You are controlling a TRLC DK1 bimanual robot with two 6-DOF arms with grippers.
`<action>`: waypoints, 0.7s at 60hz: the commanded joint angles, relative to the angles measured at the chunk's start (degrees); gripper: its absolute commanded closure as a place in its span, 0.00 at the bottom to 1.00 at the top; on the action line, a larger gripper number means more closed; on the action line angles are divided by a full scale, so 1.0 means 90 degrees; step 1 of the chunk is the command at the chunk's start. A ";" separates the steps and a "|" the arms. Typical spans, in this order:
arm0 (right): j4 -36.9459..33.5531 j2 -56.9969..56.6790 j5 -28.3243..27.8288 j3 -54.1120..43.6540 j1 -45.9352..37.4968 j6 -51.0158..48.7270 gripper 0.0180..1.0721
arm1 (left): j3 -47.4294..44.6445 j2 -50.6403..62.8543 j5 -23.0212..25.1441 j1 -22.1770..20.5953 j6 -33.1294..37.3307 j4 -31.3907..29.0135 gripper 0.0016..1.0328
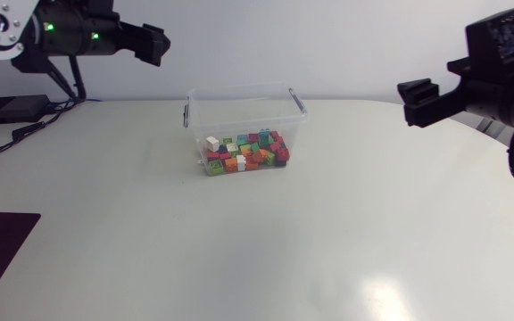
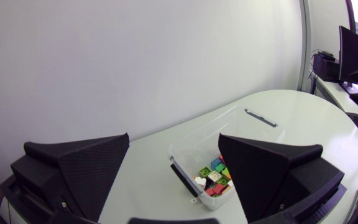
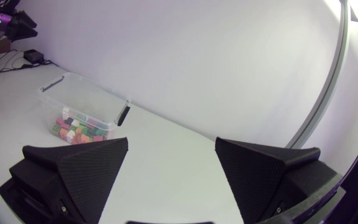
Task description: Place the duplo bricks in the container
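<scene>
Seemingly, the duplo bricks [image 1: 246, 152] lie heaped inside the clear container [image 1: 239, 109].

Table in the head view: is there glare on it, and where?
Head view: yes, a soft bright patch on the table, nearer the camera than the container and toward the right. Right wrist view: no glare on the table that I can see.

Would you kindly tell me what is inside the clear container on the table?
The clear container holds a heap of duplo bricks, red, green, orange, blue and white, on its floor. Bricks lower in the heap are hidden by those above.
</scene>
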 commanded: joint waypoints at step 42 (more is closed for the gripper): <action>-0.0717 -0.3975 0.0005 -0.2256 -0.0884 0.0249 0.04 | -0.3999 -0.4415 0.0091 0.1243 -0.0294 0.0940 0.04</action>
